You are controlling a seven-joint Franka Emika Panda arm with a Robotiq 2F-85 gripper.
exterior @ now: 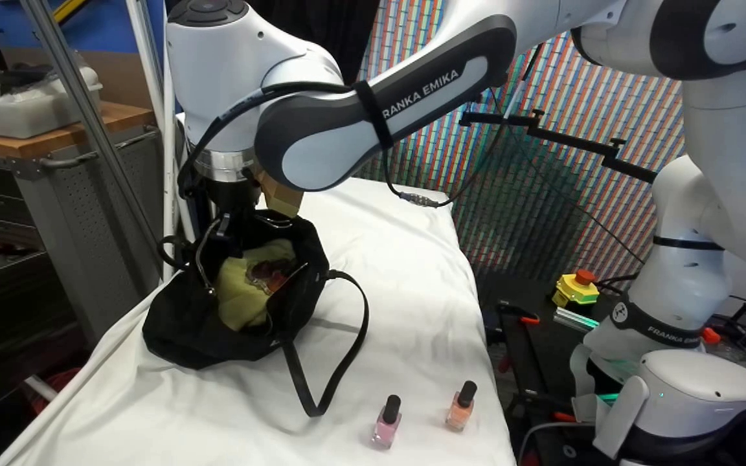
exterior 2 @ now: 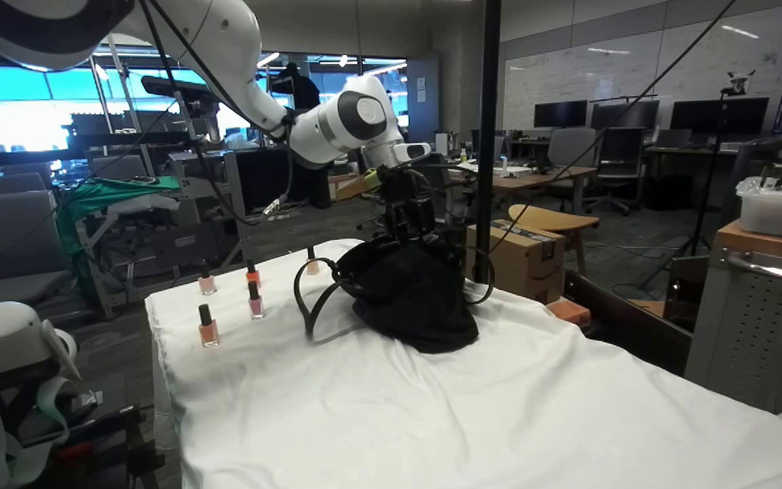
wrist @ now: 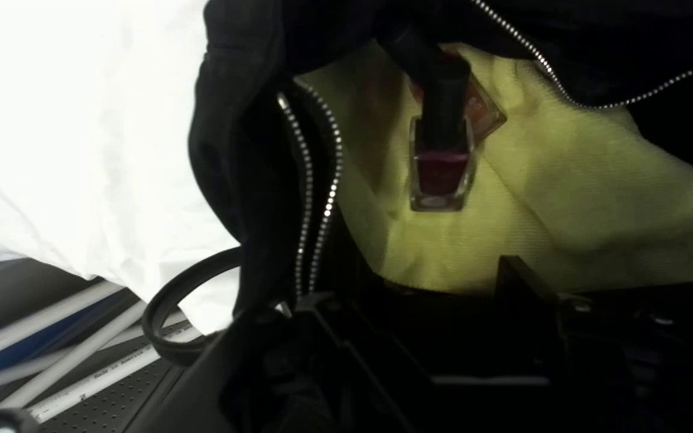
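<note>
By the edge of the white-covered table [exterior: 405,310] nearest the robot's base [exterior: 684,388], you have a pink polish bottle [exterior: 386,426] and a peach polish bottle [exterior: 460,411] upright. Farther in, toward the opposite edge, sits the open black bag [exterior: 182,327]; against its yellow fabric [wrist: 593,198], a dark purple bottle [wrist: 441,171] overlaps an orange-red bottle [wrist: 485,114]. Your gripper [wrist: 415,281] points down at the bag's mouth, fingers apart. Beyond that opposite edge stands a gray cabinet [exterior: 81,207] bearing a white bin [exterior: 17,116].

1. In an exterior view, the bag [exterior 2: 411,295] hides your gripper's [exterior 2: 411,231] tips.
2. In your wrist view, the purple bottle [wrist: 441,171] partly hides the orange bottle [wrist: 485,113].
3. There, the edge crops the cloth [wrist: 593,198].
</note>
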